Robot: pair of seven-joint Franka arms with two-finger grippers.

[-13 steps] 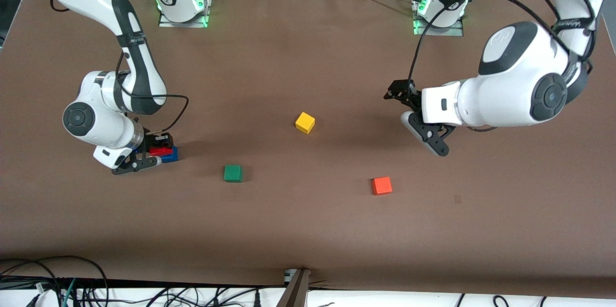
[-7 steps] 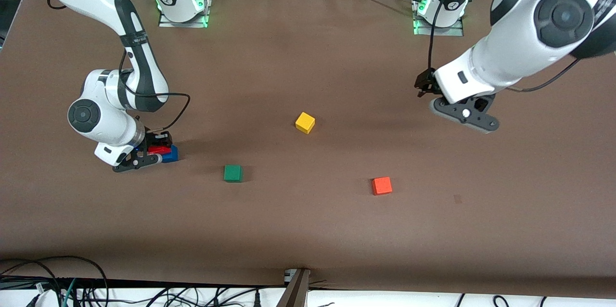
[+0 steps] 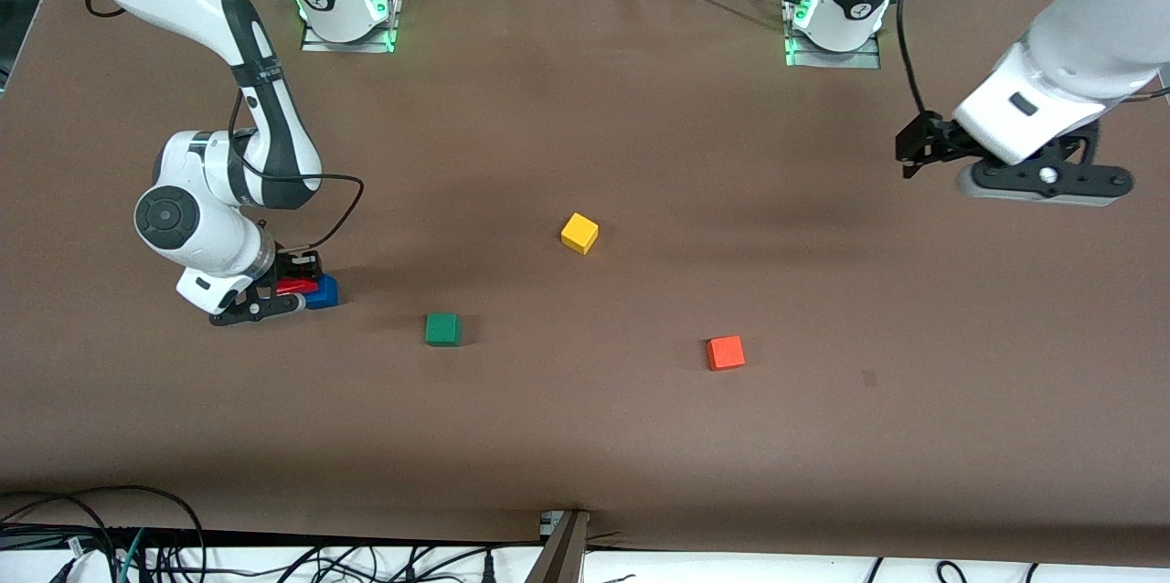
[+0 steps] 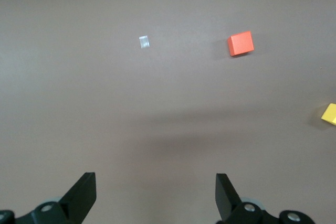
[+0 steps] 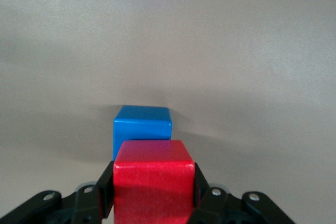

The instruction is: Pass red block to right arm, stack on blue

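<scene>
Front view shows the handover part of the task done, judging from how things lie: the red block point(image 3: 294, 287) sits clamped in the right gripper point(image 3: 274, 292), down near the bench point(image 3: 585, 437) at the right arm's end, and the left gripper point(image 3: 1042, 181) holds nothing. What is left is the stacking itself. In the right wrist view the red block point(image 5: 153, 186) is squeezed between the two black fingers point(image 5: 103, 195), and the blue block point(image 5: 142, 129) rests on the bench just past it, partly covered by the red one; the red block does not look set down on the blue block's top yet, though whether the two touch cannot be told. My reading is that the right gripper needs to bring the red block squarely over the blue block, lower it and let go. The right arm is folded low, its wrist turned so the gripper reaches toward the blue block point(image 3: 322, 292) close to the bench. The left arm is still drawing back, raised over the bare bench at its own end, its jaws spread wide in the left wrist view point(image 4: 155, 196), with the orange block point(image 4: 241, 43) and a yellow block point(image 4: 329, 114) lying below it. A green block point(image 3: 442, 329) lies between the blue and orange ones, untouched.
</scene>
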